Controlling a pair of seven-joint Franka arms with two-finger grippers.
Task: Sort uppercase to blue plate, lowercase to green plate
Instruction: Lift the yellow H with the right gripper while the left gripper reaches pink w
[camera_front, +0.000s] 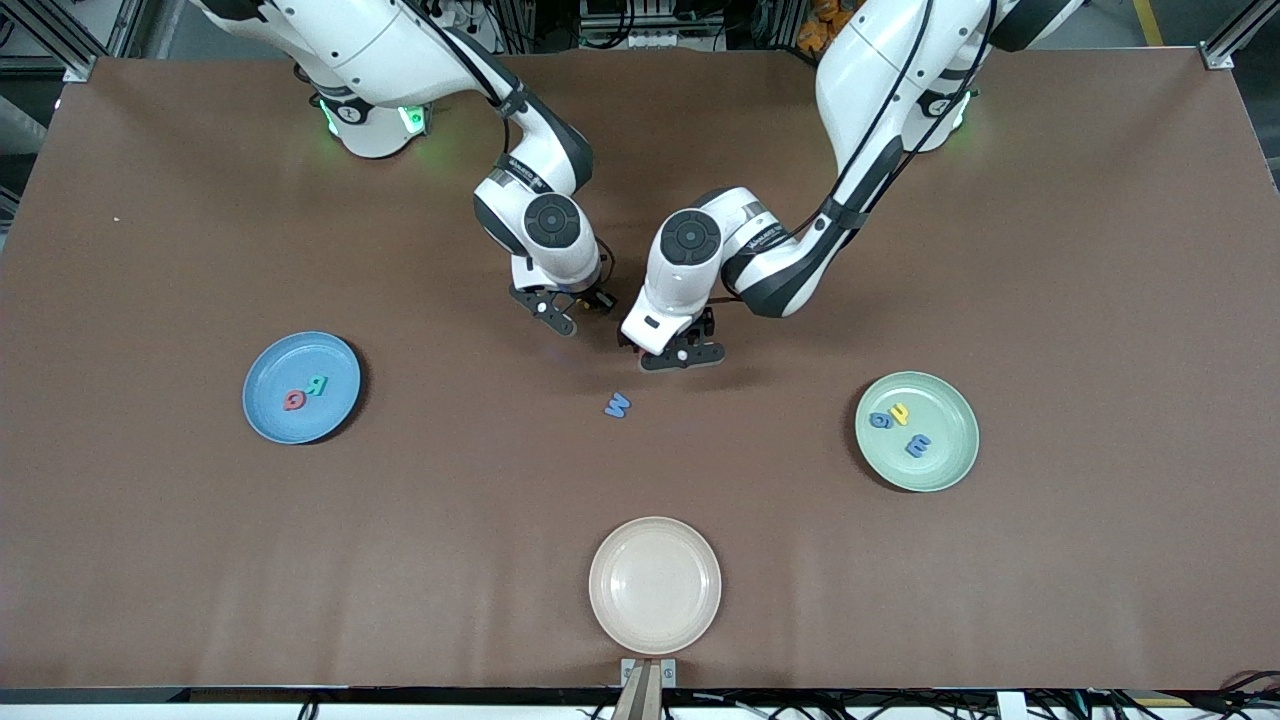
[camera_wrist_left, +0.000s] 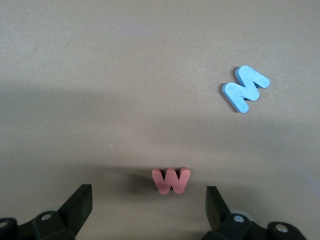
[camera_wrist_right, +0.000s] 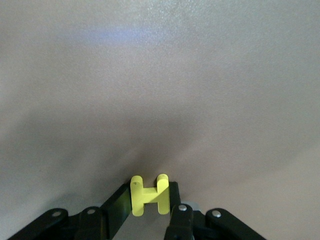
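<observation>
**Right gripper pinching yellow H, left gripper spread over red w, mid-table**

The brown table (camera_front: 180, 560) is carrying three plates. The blue plate (camera_front: 268, 400) is sitting toward the right arm's end, holding the green R (camera_front: 317, 385) and the red Q (camera_front: 294, 400) side by side. The green plate (camera_front: 950, 462) is sitting toward the left arm's end, holding the blue g (camera_front: 880, 420), the yellow h (camera_front: 901, 412) and the blue m (camera_front: 917, 445). A cream plate (camera_front: 610, 585) is lying at the middle of the table edge closest to the front camera.

Both arms are reaching to the table's middle. The right gripper (camera_wrist_right: 150, 200) is sitting low at the table surface, its fingers (camera_wrist_right: 117, 205) drawn in against the yellow H (camera_wrist_right: 149, 195), which is standing upright between them; whether the H is off the table I cannot tell.

The left gripper (camera_wrist_left: 149, 205) is hovering low just beside it, fingers (camera_wrist_left: 80, 202) spread wide and holding nothing. The red w (camera_wrist_left: 171, 180) is lying on the table under the left gripper's fingers, touching neither.

The light-blue M (camera_front: 617, 404) is lying flat on the table near both grippers, toward the front-camera edge from them.
</observation>
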